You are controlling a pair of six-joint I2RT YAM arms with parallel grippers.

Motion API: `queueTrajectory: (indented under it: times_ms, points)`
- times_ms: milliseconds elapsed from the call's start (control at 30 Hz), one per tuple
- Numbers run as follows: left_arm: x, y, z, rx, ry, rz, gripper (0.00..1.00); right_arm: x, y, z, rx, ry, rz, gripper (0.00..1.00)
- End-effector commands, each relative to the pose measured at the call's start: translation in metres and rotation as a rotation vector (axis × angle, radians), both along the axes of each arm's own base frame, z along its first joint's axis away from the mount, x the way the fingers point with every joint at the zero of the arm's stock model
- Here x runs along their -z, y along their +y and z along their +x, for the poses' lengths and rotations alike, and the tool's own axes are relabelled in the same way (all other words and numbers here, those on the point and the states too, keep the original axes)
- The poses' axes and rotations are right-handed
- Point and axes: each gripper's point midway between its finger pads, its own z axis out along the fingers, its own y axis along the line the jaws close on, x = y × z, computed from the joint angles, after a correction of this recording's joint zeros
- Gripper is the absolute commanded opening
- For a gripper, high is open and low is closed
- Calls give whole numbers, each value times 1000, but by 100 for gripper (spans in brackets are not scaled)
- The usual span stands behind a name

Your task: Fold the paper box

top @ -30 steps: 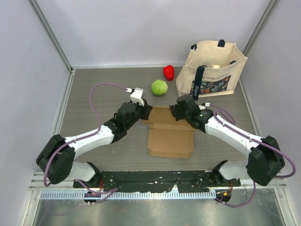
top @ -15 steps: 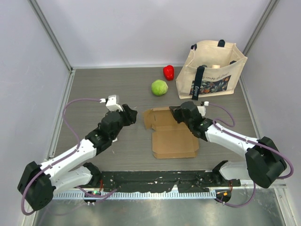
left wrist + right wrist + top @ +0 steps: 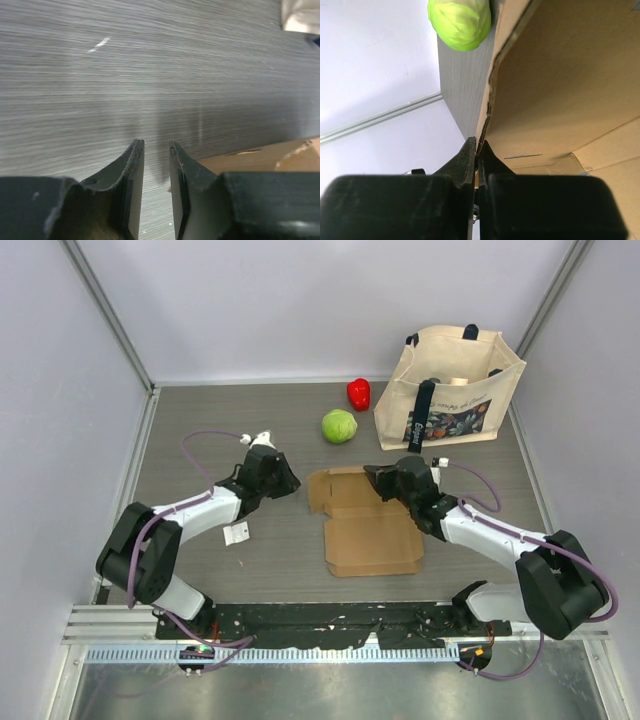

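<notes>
The right jaws clamp a far flap of the box (image 3: pixel 370 540), and it is partly folded, with a panel held up off the counter (image 3: pixel 200 440); the left jaws, slightly parted and empty, sit just left of it.

A robot test cell in a lab, by every sign, not a home or a shop. Plain pale lilac wall panels (image 3: pixel 300 300) set in bare aluminium corner struts (image 3: pixel 110 315) box in a grey wood-grain table (image 3: pixel 200 430). At six o'clock, two white-and-black jointed robot arms (image 3: pixel 190 512) stand bolted to a black metal mounting plate (image 3: pixel 330 618), trailing looped purple cables (image 3: pixel 205 437). The goods look staged: a beige canvas tote bag (image 3: pixel 455 390) at two o'clock, a glossy red pepper (image 3: pixel 358 393) and a round green vegetable (image 3: pixel 339 426) – perhaps a cabbage – at twelve, and a partly folded brown corrugated paper box (image 3: pixel 370 540) at centre.
</notes>
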Motion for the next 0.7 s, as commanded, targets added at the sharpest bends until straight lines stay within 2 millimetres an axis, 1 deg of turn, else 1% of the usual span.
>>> queueTrajectory:
  times_ms: [0,33,100,167,300,367,400,467,500,567,600,633,667]
  points:
    - [-35,-44,9,174,-93,-158,29,-9,-2,2,-4,-50,45,1]
    - [-40,-48,6,198,-108,-186,27,-11,-4,3,-3,-59,47,1]
    - [-44,-56,-4,243,-139,-243,26,-12,-4,3,-10,-76,57,1]
    - [-48,-60,-11,264,-165,-269,25,-12,-2,3,-16,-84,72,1]
    - [-51,-83,-27,342,-150,-293,22,-14,1,3,-26,-96,97,1]
    - [-56,-92,-32,368,-164,-300,22,-14,1,3,-26,-96,101,1]
    - [-62,-97,-36,377,-185,-296,22,-13,0,2,-23,-96,101,1]
    - [-64,-98,-40,379,-197,-281,22,-13,-1,1,-20,-96,103,1]
    - [-68,-101,-43,382,-222,-265,22,-12,-2,0,-19,-94,100,1]
    - [-63,-104,-53,399,-230,-229,22,-12,-1,0,-22,-96,103,1]
    - [-62,-103,-55,397,-242,-206,24,-10,-2,-1,-23,-93,102,1]
    - [-59,-97,-50,363,-258,-162,24,-11,-2,-2,-27,-96,100,1]
    - [-51,-93,-53,351,-242,-138,24,-11,-3,-3,-27,-97,98,1]
